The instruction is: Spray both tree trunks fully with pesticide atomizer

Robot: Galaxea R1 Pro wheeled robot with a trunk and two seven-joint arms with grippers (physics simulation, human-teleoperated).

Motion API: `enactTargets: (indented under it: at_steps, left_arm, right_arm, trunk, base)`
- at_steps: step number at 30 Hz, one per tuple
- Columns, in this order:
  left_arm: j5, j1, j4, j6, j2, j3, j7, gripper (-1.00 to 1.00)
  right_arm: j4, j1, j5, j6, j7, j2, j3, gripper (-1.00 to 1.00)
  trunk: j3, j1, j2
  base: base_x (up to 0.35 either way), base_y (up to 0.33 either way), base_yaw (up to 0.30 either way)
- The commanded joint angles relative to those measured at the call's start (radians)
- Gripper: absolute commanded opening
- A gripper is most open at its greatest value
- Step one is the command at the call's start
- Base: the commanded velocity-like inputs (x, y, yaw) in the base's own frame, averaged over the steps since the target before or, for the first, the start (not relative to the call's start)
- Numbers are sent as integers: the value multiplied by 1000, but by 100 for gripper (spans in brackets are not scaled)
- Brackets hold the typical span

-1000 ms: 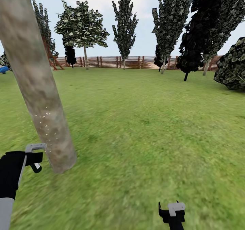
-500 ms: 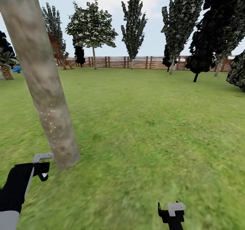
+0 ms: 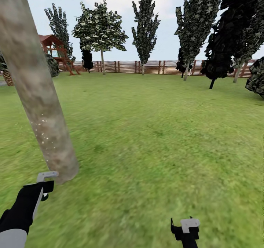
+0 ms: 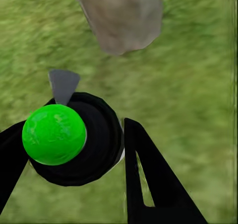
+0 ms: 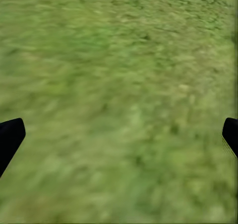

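In the head view the near tree trunk (image 3: 36,94) leans across the picture from about 11 o'clock down to 8 o'clock, its flared base standing on the grass lawn (image 3: 157,138). A faint scatter of white pesticide specks (image 3: 43,133) lies on the lower bark. The left gripper (image 3: 44,186) is at 8 o'clock, just below the base of the trunk. In the left wrist view its two black fingers (image 4: 148,179) pinch the pesticide atomizer (image 4: 74,139), a black round body with a bright green ball on top and a grey nozzle pointing toward the trunk base.

The right gripper (image 3: 185,229) is at 5 o'clock, low over the grass; in the right wrist view its fingertips (image 5: 10,137) are spread wide with nothing between them.

Far away, at 12 o'clock, a second tree (image 3: 99,31) with a thin straight trunk stands before the slat fence (image 3: 154,66). A red play structure (image 3: 55,50) is at 10 o'clock.
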Motion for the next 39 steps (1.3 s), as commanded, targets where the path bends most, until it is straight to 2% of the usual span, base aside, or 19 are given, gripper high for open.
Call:
enactTargets:
  at_steps: [1,7,12,19,32,39]
  left_arm:
    - [-5,0,-1,5,0,1,-4,-100]
    - [2,24,0,4,0,1,-2,-100]
    - [4,28,0,3,-1,1,-2,-100]
    - [-1,28,0,2,-27,0,0,-100]
    - [-6,28,0,1,-30,-2,1,-100]
    - [-8,28,0,1,-31,-5,1,-100]
  right_arm:
    - [1,-1,10,1,-9,1,0,100]
    - [1,-1,10,1,-9,2,2,100]
    - [1,-1,10,1,-9,3,2,100]
    - [1,-1,10,1,-9,3,2,100]
    - [1,-1,10,1,-9,3,2,100]
    - [1,-1,10,1,-9,3,2,100]
  trunk:
    - [-1,0,0]
    - [-1,0,0]
    - [-1,0,0]
    - [-1,0,0]
    - [-1,0,0]
    - [-1,0,0]
  base:
    - [125,-269,0]
    - [149,-260,8]
    - [201,-221,205]
    - [253,-171,272]
    - [38,-24,269]
    - [131,-212,31]
